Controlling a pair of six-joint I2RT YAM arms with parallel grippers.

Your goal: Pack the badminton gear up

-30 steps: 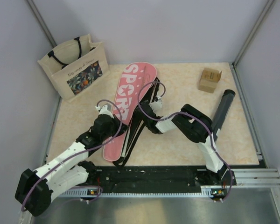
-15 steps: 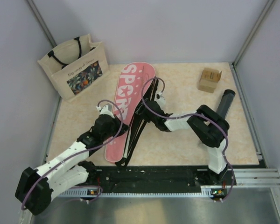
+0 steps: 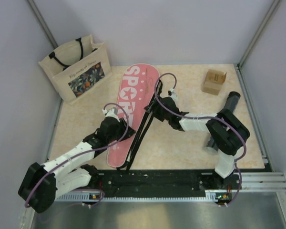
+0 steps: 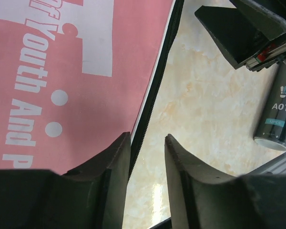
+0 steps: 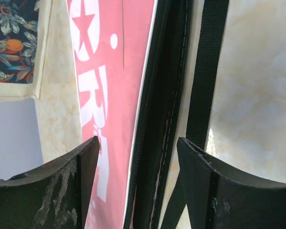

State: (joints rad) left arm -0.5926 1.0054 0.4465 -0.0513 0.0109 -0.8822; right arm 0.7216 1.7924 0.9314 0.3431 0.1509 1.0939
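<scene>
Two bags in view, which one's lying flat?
The pink SPORT cover, lying flat at centre with its printed side up. The beige floral tote stands upright at the back left, handles on top.

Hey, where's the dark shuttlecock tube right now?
In the top view the dark tube lies at the table's right side, just nearer than the small cardboard box, partly hidden by the right arm.

Left claw (image 4: 147, 164) slightly parted; right claw (image 5: 138, 164) wide

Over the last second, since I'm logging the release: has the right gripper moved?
Yes. The right gripper shifted right, nearer the cardboard box.
</scene>
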